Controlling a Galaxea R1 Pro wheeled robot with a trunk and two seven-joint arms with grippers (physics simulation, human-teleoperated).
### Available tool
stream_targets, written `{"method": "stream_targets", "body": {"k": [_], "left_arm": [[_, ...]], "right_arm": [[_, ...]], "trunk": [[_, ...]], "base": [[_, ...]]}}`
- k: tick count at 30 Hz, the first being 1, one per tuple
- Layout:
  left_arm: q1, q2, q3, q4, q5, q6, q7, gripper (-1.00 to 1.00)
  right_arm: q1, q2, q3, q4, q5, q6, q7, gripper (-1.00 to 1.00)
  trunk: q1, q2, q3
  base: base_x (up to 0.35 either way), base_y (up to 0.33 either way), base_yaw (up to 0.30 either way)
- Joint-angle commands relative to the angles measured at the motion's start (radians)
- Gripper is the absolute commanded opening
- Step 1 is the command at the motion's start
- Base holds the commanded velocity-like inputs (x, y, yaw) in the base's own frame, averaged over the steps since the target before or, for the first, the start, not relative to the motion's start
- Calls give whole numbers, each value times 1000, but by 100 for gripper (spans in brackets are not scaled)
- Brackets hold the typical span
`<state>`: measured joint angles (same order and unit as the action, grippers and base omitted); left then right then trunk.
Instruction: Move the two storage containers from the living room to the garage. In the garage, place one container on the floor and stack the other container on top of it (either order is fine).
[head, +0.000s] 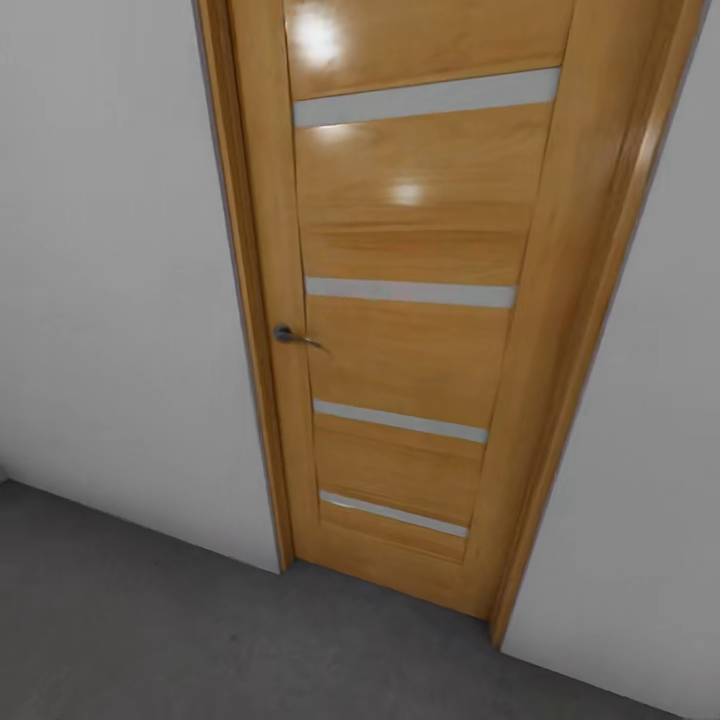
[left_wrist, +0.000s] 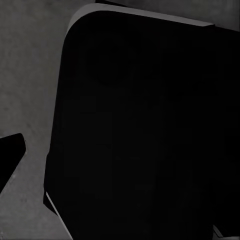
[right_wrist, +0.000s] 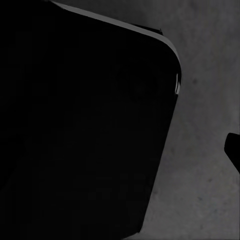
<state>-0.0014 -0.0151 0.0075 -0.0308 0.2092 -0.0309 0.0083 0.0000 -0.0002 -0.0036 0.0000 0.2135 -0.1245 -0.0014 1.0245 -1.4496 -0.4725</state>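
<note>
The two storage containers are out of view. I face a wall of the garage, with its dark grey concrete floor (head: 150, 620) running along the foot of the wall. In the left wrist view a large black rounded part of the robot (left_wrist: 145, 135) hangs over the floor (left_wrist: 30, 75), and a dark tip (left_wrist: 10, 155) pokes in at the frame edge. The right wrist view is much the same: a black rounded body (right_wrist: 85, 125), grey floor (right_wrist: 205, 190) and a small dark tip (right_wrist: 235, 150) at the edge. The jaws' stance cannot be made out.
A closed wooden door (head: 410, 300) with pale horizontal strips and a metal lever handle (head: 290, 335) stands straight ahead in its wood frame. Plain white wall (head: 110, 300) flanks it on both sides.
</note>
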Motion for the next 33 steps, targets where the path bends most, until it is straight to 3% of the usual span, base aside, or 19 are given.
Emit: {"method": "stream_targets", "body": {"k": [1, 20, 25, 33], "left_arm": [[0, 0, 0, 0, 6, -3, 1, 100], [0, 0, 0, 0, 4, -8, 1, 100], [0, 0, 0, 0, 4, -9, 1, 100], [0, 0, 0, 0, 4, -10, 1, 100]], "right_arm": [[0, 0, -1, 0, 5, -3, 0, 100], [0, -1, 0, 0, 4, -3, 0, 100], [0, -1, -1, 0, 4, -3, 0, 100], [0, -2, 3, 0, 7, -3, 0, 100]], "trunk": [[1, 0, -1], [1, 0, -9], [1, 0, -11], [1, 0, -12]], "base": [[295, 227, -261], [285, 223, -264], [74, 62, -248], [6, 5, -44]]}}
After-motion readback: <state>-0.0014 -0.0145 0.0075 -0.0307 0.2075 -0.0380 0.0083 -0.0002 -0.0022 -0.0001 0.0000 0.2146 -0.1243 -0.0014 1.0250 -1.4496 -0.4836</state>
